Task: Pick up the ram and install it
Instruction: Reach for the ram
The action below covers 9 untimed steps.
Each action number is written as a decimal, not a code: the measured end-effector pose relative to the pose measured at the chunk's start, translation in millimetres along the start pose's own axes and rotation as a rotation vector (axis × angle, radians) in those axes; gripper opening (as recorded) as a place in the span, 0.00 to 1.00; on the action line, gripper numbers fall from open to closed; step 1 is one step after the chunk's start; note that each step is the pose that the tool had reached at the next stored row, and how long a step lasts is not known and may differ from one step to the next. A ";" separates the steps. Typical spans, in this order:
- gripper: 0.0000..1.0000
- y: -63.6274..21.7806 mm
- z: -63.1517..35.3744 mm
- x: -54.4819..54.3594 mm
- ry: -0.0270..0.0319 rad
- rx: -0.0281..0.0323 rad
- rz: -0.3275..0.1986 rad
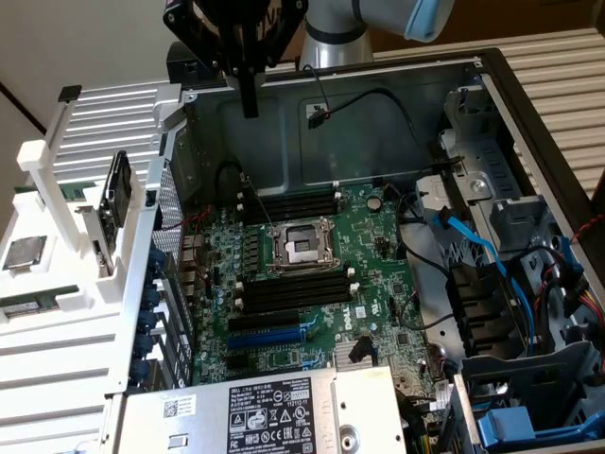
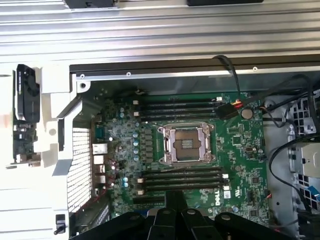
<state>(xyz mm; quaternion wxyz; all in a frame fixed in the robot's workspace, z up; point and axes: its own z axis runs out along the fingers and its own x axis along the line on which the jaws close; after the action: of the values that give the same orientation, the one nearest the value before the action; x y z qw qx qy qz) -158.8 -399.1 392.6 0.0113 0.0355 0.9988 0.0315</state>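
Note:
The ram (image 1: 36, 305) is a thin green stick with a pale sticker. It lies flat in the white rack (image 1: 85, 142) at the exterior view's left, outside the computer case. My gripper (image 1: 250, 109) hangs high over the case's back wall, far from the ram, its black fingers shut together with nothing between them. In the wrist view the shut gripper (image 2: 175, 195) points down over the green motherboard (image 2: 240, 150), near one bank of long black memory slots (image 2: 182, 177). A second bank of slots (image 2: 175, 107) lies on the other side of the open processor socket (image 2: 186, 145).
The rack also holds a square silver processor chip (image 1: 23, 253) and an upright black part (image 1: 117, 194). Black cables (image 1: 378, 99) and blue cables (image 1: 473, 241) run through the case, with drive bays at the exterior view's right. A power supply (image 1: 274, 411) sits in front.

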 end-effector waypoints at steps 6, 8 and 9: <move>0.11 -2.1 -0.8 30.9 -0.0018 -0.0002 0.000; 0.11 -2.7 -1.0 39.0 -0.0019 0.0011 0.000; 0.11 -2.8 -1.1 42.4 -0.0020 0.0024 0.000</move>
<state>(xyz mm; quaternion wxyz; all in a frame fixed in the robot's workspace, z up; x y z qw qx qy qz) -201.3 -399.0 392.7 0.0122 0.0355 0.9988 0.0303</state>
